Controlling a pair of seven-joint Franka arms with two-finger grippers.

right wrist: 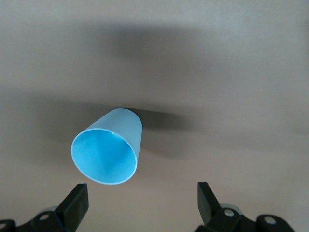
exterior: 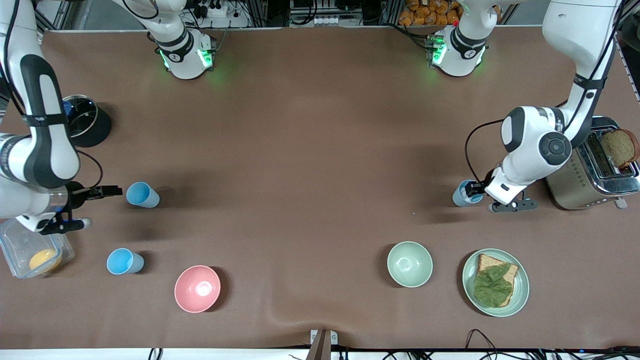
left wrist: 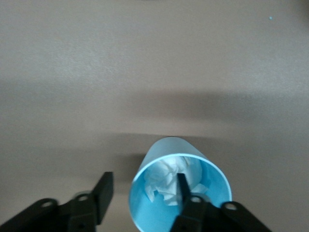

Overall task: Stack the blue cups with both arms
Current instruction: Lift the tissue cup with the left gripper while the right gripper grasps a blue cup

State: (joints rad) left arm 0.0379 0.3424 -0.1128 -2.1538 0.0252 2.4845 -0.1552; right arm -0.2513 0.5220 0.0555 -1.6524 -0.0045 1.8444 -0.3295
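Observation:
Three blue cups stand on the brown table. A grey-blue cup point(exterior: 464, 195) with crumpled white paper inside point(left wrist: 169, 181) is near the toaster. My left gripper point(exterior: 473, 189) is open astride its rim point(left wrist: 144, 181): one finger is inside the cup, the other outside and apart from the wall. A pale blue cup point(exterior: 142, 195) stands toward the right arm's end. My right gripper point(exterior: 112, 190) is open and empty just beside it, with the cup point(right wrist: 108, 150) ahead of its fingertips point(right wrist: 141, 191). A sky blue cup point(exterior: 124, 261) stands nearer the front camera.
A pink bowl point(exterior: 197, 288), a pale green bowl point(exterior: 410, 264) and a green plate point(exterior: 520, 295) with bread and a leaf lie near the front edge. A toaster point(exterior: 575, 180) stands by the left arm. A black pot point(exterior: 85, 122) and a clear container point(exterior: 15, 240) stand by the right arm.

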